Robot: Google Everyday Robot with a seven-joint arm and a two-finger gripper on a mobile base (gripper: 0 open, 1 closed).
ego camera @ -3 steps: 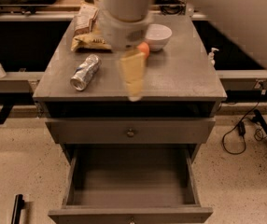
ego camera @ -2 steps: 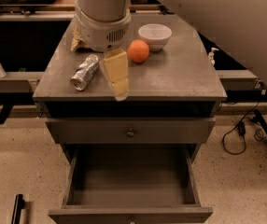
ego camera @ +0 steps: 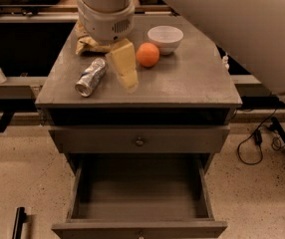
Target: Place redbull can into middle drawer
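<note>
The redbull can (ego camera: 90, 76) lies on its side on the left part of the cabinet top (ego camera: 182, 83), its round top facing the front edge. My gripper (ego camera: 127, 76), cream-coloured, hangs from the big white arm just right of the can, above the cabinet top and apart from the can. The middle drawer (ego camera: 140, 193) is pulled open at the bottom front; its flat floor shows nothing in it.
An orange (ego camera: 147, 54) and a white bowl (ego camera: 165, 38) sit right of the gripper. A crinkled snack bag (ego camera: 88, 44) lies behind the can, partly hidden by the arm. A closed drawer front with a knob (ego camera: 139, 141) sits above the open drawer. Cables (ego camera: 254, 141) lie on the floor at right.
My gripper has moved left and back across the cabinet top, nearer the can, and the orange is now uncovered. The can and drawer have not moved.
</note>
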